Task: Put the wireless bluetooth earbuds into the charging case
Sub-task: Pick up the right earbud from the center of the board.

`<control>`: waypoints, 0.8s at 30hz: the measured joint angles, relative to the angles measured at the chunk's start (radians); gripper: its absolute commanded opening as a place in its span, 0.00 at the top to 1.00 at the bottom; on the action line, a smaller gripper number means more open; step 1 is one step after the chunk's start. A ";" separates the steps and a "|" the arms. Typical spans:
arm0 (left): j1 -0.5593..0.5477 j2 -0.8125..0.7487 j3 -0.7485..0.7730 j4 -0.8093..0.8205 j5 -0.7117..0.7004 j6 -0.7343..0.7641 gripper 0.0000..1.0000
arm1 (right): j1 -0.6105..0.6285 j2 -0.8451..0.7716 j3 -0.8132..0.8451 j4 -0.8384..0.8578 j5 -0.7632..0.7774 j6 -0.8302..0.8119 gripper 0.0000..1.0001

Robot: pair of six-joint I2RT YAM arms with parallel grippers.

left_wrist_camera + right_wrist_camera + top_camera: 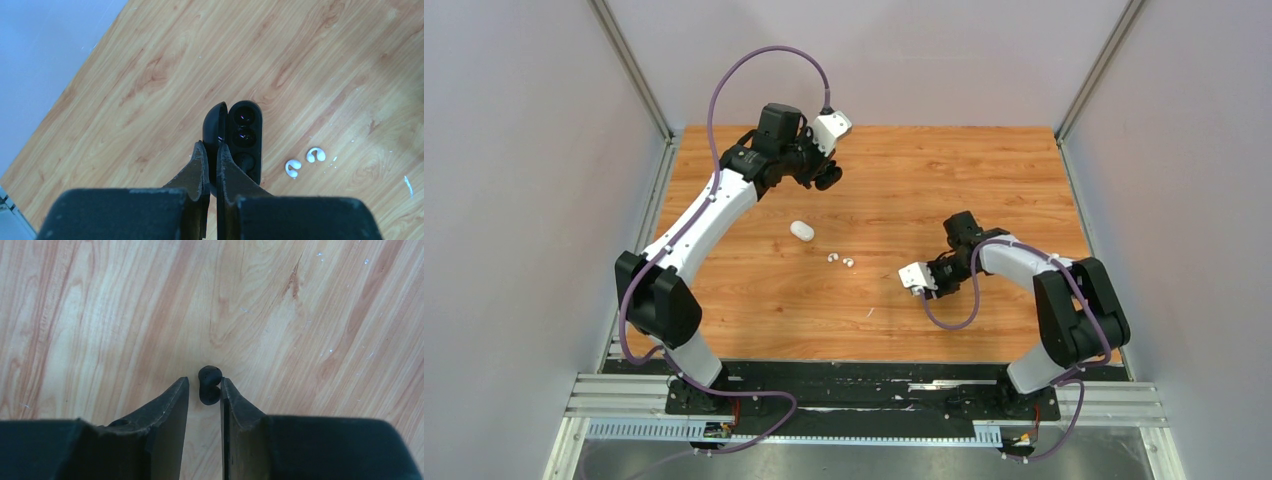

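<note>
My left gripper [214,156] is shut on the lid of an open black charging case [245,135] and holds it above the table toward the far side [827,178]. Its dark wells face the camera; I cannot tell whether buds sit in them. Two white earbuds [293,167] [315,155] lie on the wood just right of it, and in the top view [832,257] [847,262]. My right gripper [205,387] is open and low over the table around one black earbud [209,384]. The bud touches the right finger [231,400]; the left finger stands apart. The other black earbud is not visible.
A closed white oval case [801,231] lies on the wooden table [904,330] left of the white earbuds. Grey walls and metal frame posts [634,70] enclose the table on three sides. The right arm [1024,262] reaches in from the right.
</note>
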 measured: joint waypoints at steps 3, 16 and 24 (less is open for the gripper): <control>0.000 0.001 0.000 0.000 0.000 0.000 1.00 | 0.000 0.008 0.009 -0.001 0.004 0.003 0.77; 0.000 0.006 0.000 0.000 0.003 0.000 1.00 | 0.000 0.007 0.041 -0.014 0.015 0.062 1.00; 0.000 0.011 0.000 0.000 0.017 0.003 1.00 | -0.019 0.007 0.200 -0.108 -0.038 0.227 1.00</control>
